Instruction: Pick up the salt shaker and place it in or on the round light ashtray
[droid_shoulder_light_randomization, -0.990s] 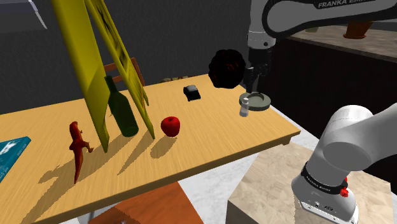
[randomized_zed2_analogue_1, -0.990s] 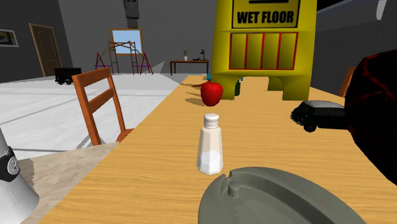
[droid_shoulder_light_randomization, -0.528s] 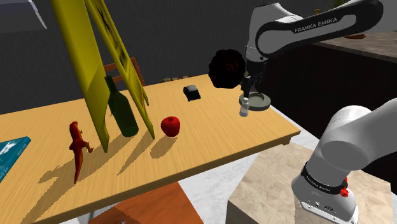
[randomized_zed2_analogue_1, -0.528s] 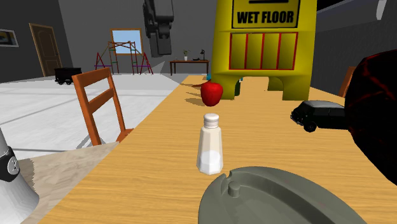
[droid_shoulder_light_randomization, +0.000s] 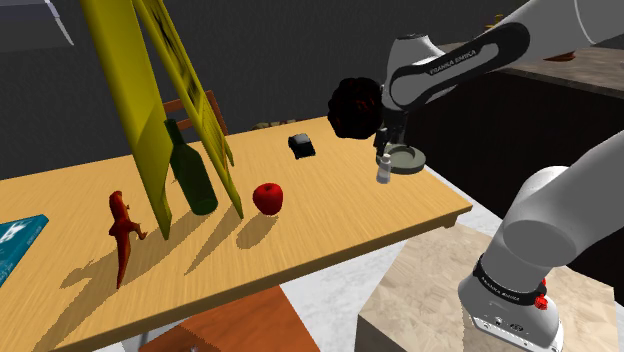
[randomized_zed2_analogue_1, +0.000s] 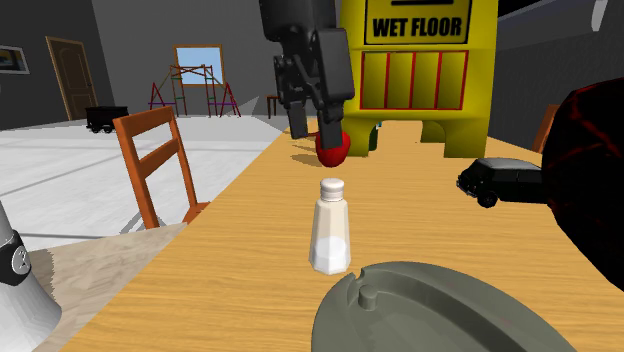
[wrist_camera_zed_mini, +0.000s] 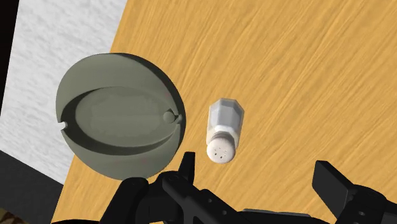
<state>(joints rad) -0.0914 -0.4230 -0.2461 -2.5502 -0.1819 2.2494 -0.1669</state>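
Wooden desk (wrist_camera_zed_mini: 305, 76) carries the salt shaker (wrist_camera_zed_mini: 224, 130) upright just beside the grey ashtray (wrist_camera_zed_mini: 75, 89); my tool (wrist_camera_zed_mini: 256, 167) hangs released above it, at the approach step, and next I should lower astride it and clench

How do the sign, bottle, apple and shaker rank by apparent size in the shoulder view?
1. sign, by far the largest
2. bottle
3. apple
4. shaker, about as tall as the apple but much narrower
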